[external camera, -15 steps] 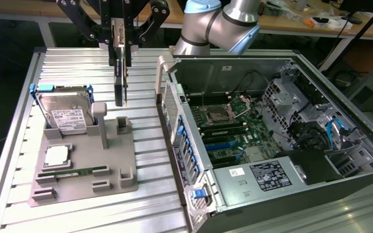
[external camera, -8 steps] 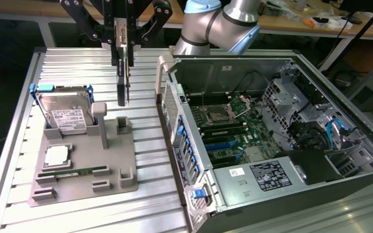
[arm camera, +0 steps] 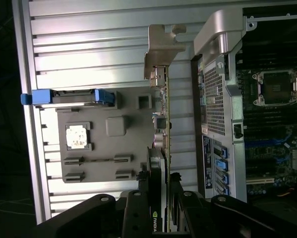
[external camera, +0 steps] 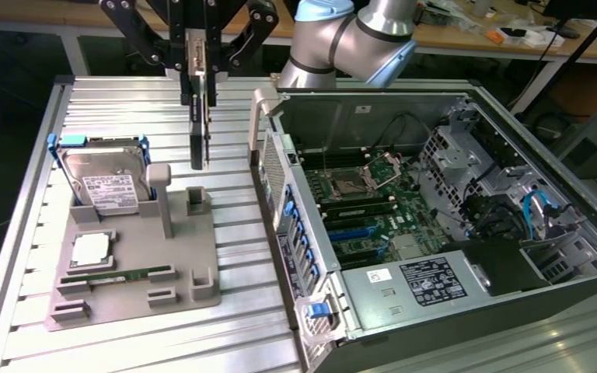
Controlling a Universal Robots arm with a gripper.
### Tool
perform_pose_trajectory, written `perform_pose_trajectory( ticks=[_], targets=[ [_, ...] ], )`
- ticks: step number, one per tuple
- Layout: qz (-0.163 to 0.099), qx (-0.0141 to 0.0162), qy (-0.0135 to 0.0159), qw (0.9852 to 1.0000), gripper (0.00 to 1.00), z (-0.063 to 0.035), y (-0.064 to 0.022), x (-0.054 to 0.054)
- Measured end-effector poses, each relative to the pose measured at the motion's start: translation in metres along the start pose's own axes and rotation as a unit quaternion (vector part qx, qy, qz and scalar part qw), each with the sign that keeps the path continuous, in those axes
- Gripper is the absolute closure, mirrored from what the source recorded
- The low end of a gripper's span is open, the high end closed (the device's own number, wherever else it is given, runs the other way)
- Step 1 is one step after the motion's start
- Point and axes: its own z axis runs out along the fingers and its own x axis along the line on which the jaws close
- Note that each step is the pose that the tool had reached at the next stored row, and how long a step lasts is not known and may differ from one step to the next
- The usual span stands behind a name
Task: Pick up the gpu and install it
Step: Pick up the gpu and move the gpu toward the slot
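My gripper (external camera: 200, 87) hangs at the back of the table, shut on the gpu (external camera: 200, 138). The card is held on edge and points straight down, lifted clear above the grey parts holder (external camera: 190, 299). In the wrist view the gpu (arm camera: 164, 116) runs away from my gripper (arm camera: 158, 187) as a thin green edge with a black shroud, and its silver bracket (arm camera: 160, 49) is at the far end. The card is beside the open computer case (external camera: 314, 256), outside its perforated wall.
The holder carries a hard drive (external camera: 106, 186) in a blue frame, a CPU (external camera: 91, 249) and a RAM stick (external camera: 117, 273). Inside the case lies the motherboard (external camera: 366, 210) with blue slots, cables at the exterior view's right. The slatted metal table (external camera: 112, 97) surrounds everything.
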Motion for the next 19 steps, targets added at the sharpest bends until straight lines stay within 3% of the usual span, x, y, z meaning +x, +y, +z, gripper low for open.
perform_pose_trajectory(
  ticks=[19],
  targets=[
    [0.000, 0.0000, 0.0000, 1.0000, 0.73, 0.0001, 0.0007, -0.0073]
  ],
)
